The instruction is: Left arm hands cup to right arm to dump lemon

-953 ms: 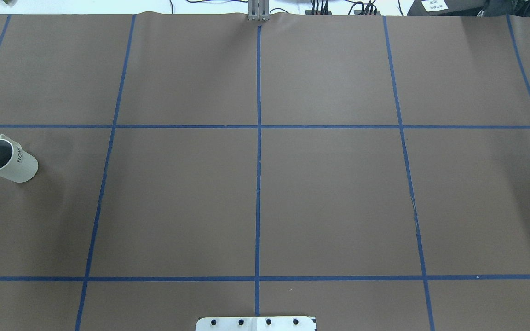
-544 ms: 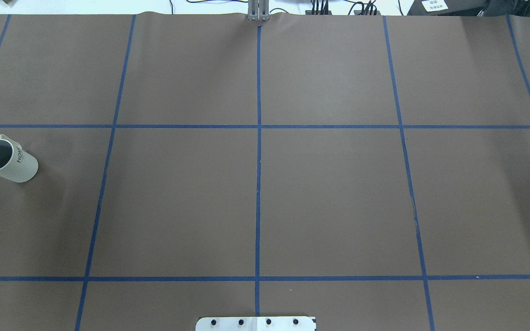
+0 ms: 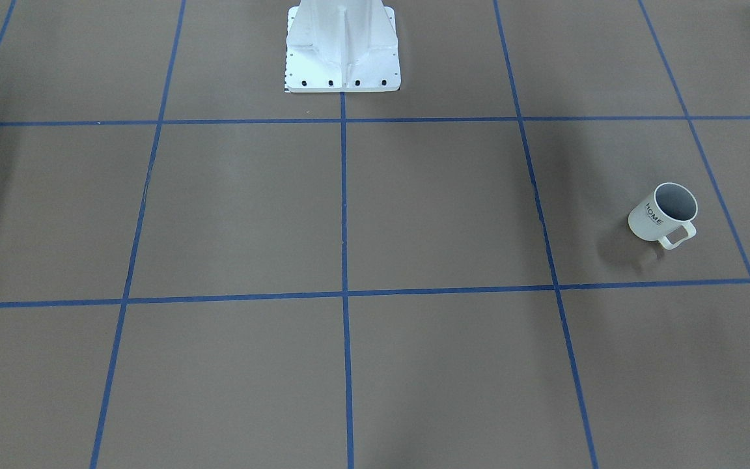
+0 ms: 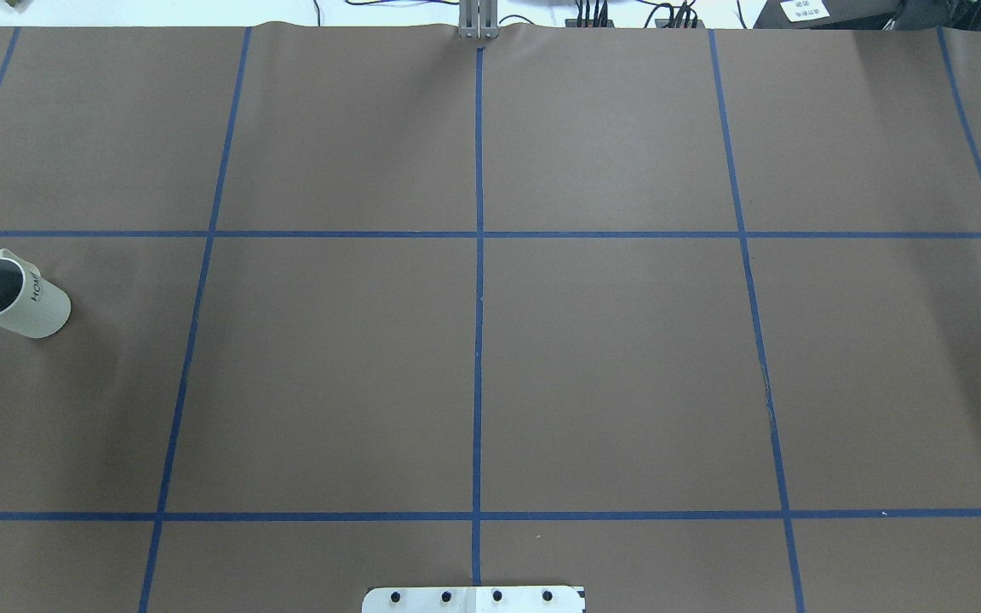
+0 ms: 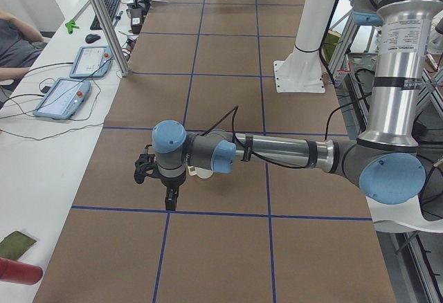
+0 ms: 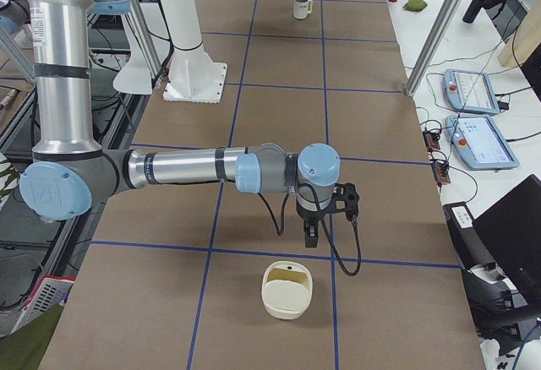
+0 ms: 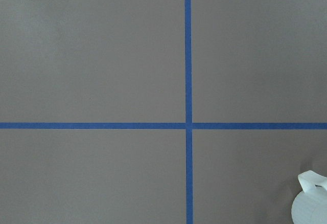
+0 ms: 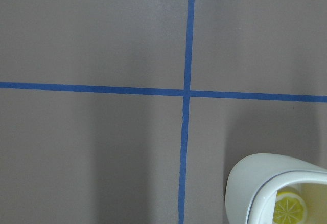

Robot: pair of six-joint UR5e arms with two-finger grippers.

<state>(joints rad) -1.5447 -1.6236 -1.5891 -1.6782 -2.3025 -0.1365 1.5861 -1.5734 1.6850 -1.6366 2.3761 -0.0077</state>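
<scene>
Left gripper (image 5: 170, 200) hovers near the cup (image 4: 14, 296), holding nothing I can see; can't tell how wide it's open, same for the right gripper (image 6: 310, 236). The cup's upright at the table (image 4: 610, 358)'s left end. Lemon (image 8: 288, 209) sits in a cream tub (image 6: 287, 290) under the right gripper. An off-centre grab could tip the cup.

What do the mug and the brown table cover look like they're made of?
The mug looks like ceramic with a matte cream finish: thick wall, moulded loop handle, printed black lettering, grey inside. Hard plastic can't be ruled out. The table cover looks like matte brown paper: no glare, and it ripples slightly at its far edge.
</scene>
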